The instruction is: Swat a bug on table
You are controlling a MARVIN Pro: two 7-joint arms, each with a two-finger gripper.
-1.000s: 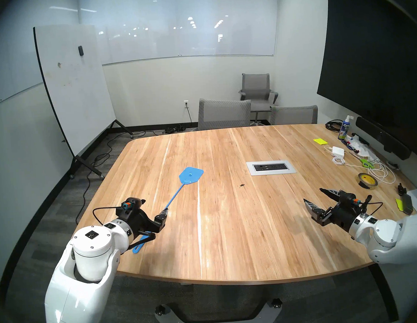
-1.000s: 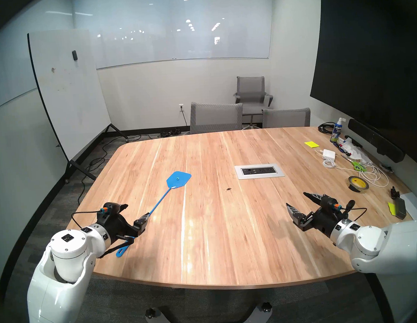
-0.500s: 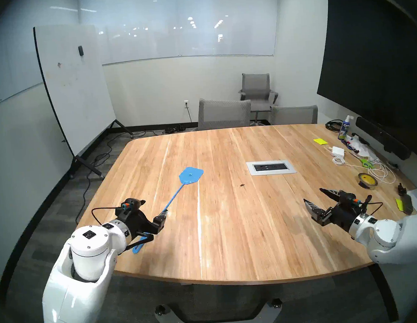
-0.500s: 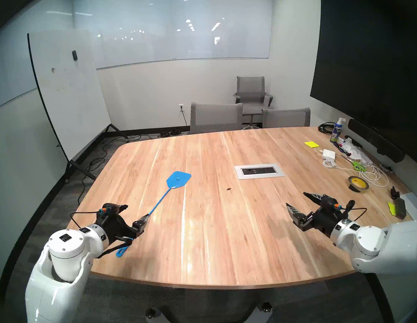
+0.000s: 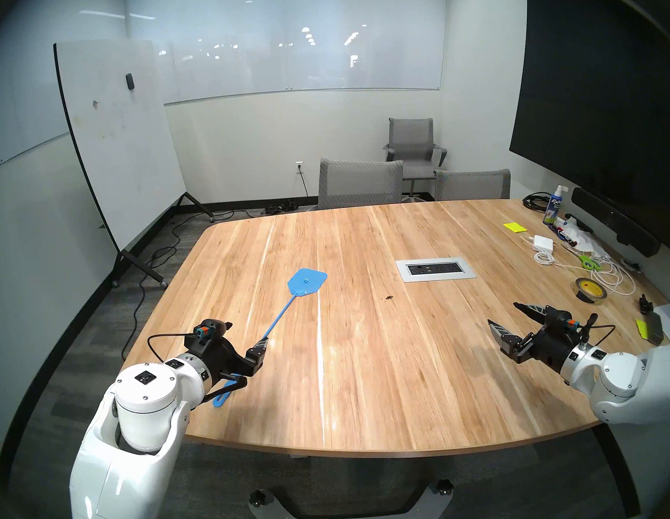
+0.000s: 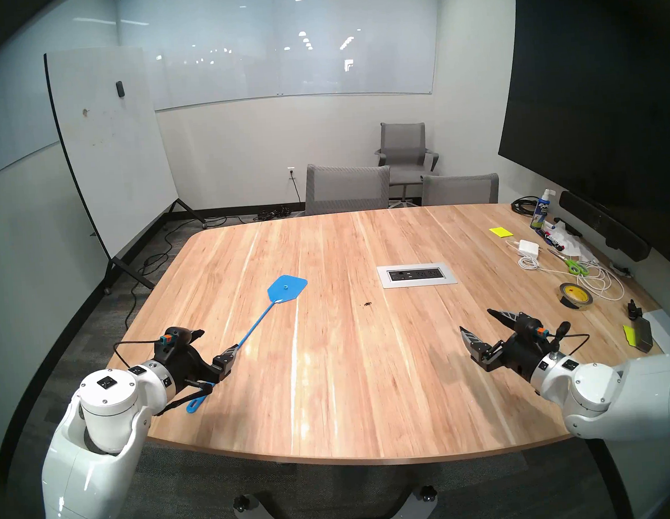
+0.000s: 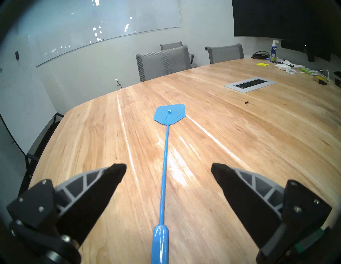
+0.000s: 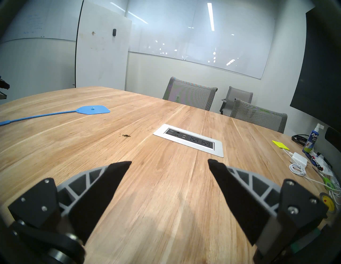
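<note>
- Tabletop point(image 5: 372, 369) of light wood planks carries a blue fly swatter point(image 5: 289, 302) lying flat, its head point(image 7: 169, 116) toward the far side and its handle running back toward the left gripper point(image 7: 168, 166).
- Left gripper's jaws are spread wide, one on each side of the swatter's thin shaft and clear of it; in the left wrist view the thick grip end point(image 7: 160, 243) lies between and below them.
- Bug point(image 5: 388, 298), a tiny dark speck, sits on the bare wood to the right of the swatter's head, near the silver outlet panel point(image 5: 435, 268) and apart from both.
- Right gripper point(image 8: 169, 162) hangs above the tabletop's right part with its jaws spread and nothing between them.
- Tape roll point(image 5: 591, 290), white cable point(image 5: 611, 277), green scissors point(image 5: 588, 262) and a spray bottle point(image 5: 554, 206) clutter the right edge.
</note>
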